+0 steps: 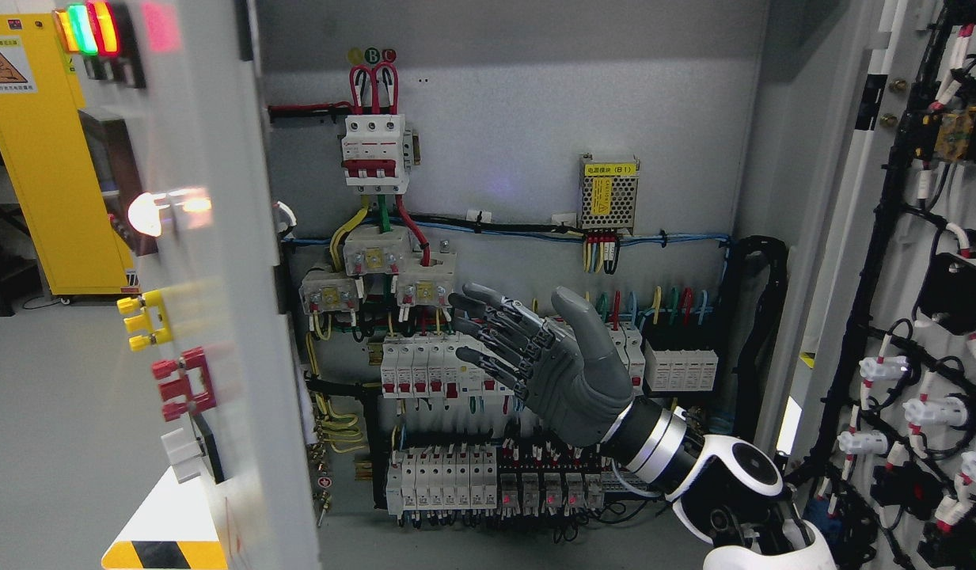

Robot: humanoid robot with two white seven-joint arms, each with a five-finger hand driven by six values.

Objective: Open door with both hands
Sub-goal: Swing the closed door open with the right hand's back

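Note:
The grey electrical cabinet stands with the right door swung wide and the left door only partly open. The left door (210,317) fills the picture's left and looks blurred; it carries red and green lamps, a white lamp, and yellow and red fittings. The right door (915,301) at the far right shows its inner side with black cable looms and white connectors. My right hand (519,336) comes in from the lower right and hovers in front of the breaker rows (432,368). Its fingers are spread toward the left, holding nothing and touching neither door. My left arm is out of view.
Inside the cabinet are a red-and-white main breaker (373,150), a small metal power supply (610,190), coloured wiring and a lower terminal row (488,479). A yellow cabinet (44,174) stands on the grey floor behind the left door.

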